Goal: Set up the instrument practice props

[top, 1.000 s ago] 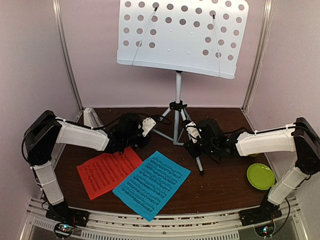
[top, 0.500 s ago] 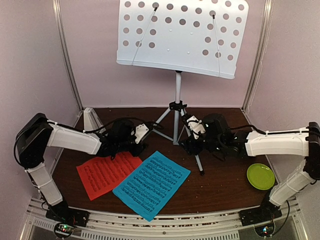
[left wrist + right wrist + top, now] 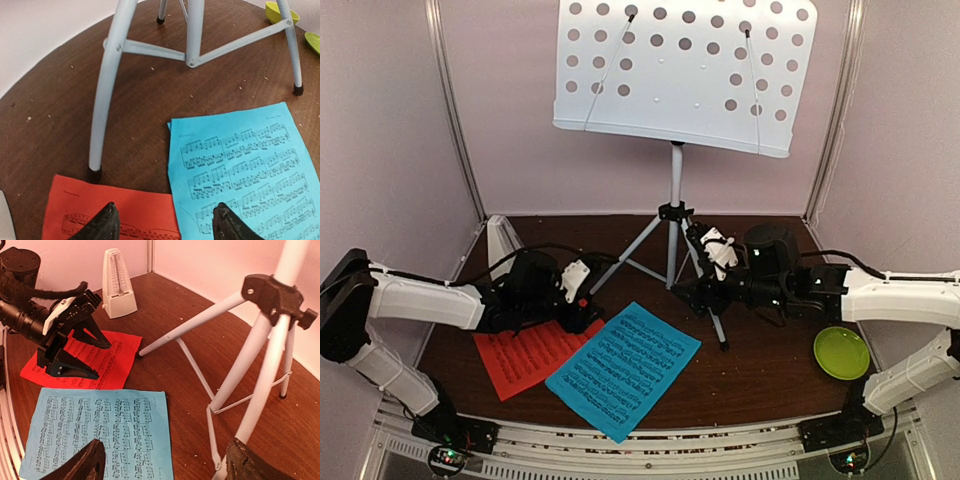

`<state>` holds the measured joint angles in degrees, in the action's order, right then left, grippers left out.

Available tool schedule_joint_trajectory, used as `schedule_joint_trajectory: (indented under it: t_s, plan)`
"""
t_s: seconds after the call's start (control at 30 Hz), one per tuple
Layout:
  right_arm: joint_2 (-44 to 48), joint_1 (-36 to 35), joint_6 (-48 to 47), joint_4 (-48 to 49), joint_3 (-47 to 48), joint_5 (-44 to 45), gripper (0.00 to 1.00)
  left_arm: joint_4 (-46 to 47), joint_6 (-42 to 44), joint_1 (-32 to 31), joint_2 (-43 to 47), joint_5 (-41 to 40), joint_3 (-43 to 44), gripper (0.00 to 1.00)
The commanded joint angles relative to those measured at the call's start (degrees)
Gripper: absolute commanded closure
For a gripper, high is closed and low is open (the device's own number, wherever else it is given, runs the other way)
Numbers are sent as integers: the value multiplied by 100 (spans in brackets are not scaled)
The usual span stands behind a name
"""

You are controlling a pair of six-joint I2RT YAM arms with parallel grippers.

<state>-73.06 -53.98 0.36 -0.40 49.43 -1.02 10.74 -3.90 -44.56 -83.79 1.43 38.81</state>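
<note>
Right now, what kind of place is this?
Probably a walled robot test booth staged as a music practice corner: a white perforated music-stand desk on tripod legs, a blue printed music sheet and a red-orange one on the brown table, and a small white pyramid metronome.

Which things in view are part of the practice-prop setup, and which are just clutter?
Job:
- white music-stand desk on its tripod legs
- blue sheet
- red sheet
- white metronome

Lying about:
- yellow-green plate
- yellow-green bowl
</note>
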Motion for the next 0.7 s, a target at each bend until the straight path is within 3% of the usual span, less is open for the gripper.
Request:
schedule_joint_trajectory:
  t_s: [0.0,0.3,0.5,0.67]
  plan:
    - [-154,-280,141,-49,-134,-183,18,258,-1014,16,343,626,-496,34]
    - [-1239,-919,351,37,255,-166,23,434,-2700,-53,1308,1022,-1850,41]
    - [-1929,-1078,469,11,342,-306,28,-711,-3264,-135,2515,952,-2220,40]
    - [-2325,-1081,564,37,363,-382,34,-1356,-3436,-129,2763,1324,-2142,39]
